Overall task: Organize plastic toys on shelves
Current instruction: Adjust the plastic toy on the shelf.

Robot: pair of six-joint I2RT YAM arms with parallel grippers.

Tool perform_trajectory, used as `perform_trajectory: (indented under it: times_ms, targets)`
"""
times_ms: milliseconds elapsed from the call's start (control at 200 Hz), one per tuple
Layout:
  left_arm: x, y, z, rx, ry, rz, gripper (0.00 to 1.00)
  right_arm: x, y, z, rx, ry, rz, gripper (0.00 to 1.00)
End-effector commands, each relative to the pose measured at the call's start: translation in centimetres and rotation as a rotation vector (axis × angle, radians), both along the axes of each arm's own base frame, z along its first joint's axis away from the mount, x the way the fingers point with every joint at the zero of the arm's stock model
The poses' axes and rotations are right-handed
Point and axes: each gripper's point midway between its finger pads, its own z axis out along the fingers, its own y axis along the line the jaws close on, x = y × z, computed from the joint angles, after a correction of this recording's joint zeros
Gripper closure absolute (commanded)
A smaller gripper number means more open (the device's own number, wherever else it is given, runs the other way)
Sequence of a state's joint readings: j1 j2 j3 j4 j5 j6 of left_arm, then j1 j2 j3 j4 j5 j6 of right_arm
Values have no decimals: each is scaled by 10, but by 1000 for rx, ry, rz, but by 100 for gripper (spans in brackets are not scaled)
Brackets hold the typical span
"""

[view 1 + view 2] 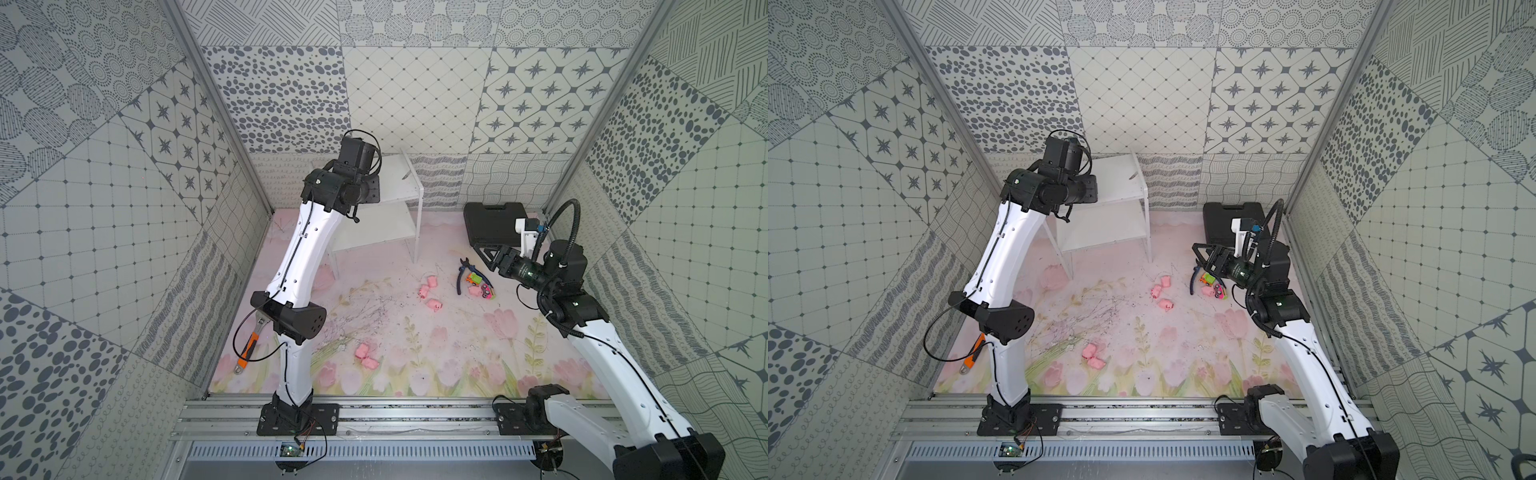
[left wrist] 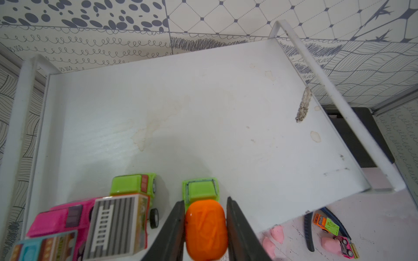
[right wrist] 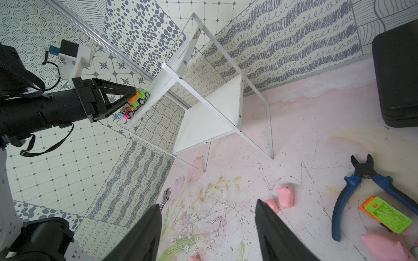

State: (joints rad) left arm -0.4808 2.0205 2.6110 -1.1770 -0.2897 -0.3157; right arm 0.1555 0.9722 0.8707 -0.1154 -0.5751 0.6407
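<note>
A small white two-tier rack with thin legs point(image 1: 1121, 220) stands against the back wall, and the left arm point(image 1: 1005, 253) bends over it, black wrist above the top board. At the right a black rectangular plastic case point(image 1: 1221, 220) lies in the corner, and the right gripper point(image 1: 1197, 253) hovers above blue-handled pliers point(image 1: 1192, 283), an orange and green toy car point(image 1: 1206, 279), a pink toy car point(image 1: 1219, 292) and a pink pig figure point(image 1: 1207, 291). Three more pink pigs point(image 1: 1166, 305) cluster mid-mat, two pink pigs point(image 1: 1090, 350) lie nearer the front, and an orange-handled wrench point(image 1: 973, 353) lies beside the left arm.

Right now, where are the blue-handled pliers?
In both top views, the pliers lie on the mat at right, near the black case, handles straddling the orange-green car.
</note>
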Motion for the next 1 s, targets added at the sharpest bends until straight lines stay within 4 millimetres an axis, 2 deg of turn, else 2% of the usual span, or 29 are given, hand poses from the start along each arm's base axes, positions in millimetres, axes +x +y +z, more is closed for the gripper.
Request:
perform_trajectory:
  times_ms: [0, 220, 450, 645, 996]
  targets:
    - [6, 3, 9, -19, -54, 72, 64, -5, -1, 15, 12, -58, 4, 30]
    - [14, 3, 9, -15, -76, 91, 63, -9, -2, 16, 4, -61, 5, 30]
    - [12, 0, 7, -32, -60, 78, 57, -10, -2, 16, 1, -63, 8, 30]
    - [7, 0, 15, -40, -75, 65, 54, -9, -1, 16, 4, -60, 9, 30]
    - [5, -3, 0, -36, -16, 53, 54, -9, -1, 16, 4, -60, 7, 30]
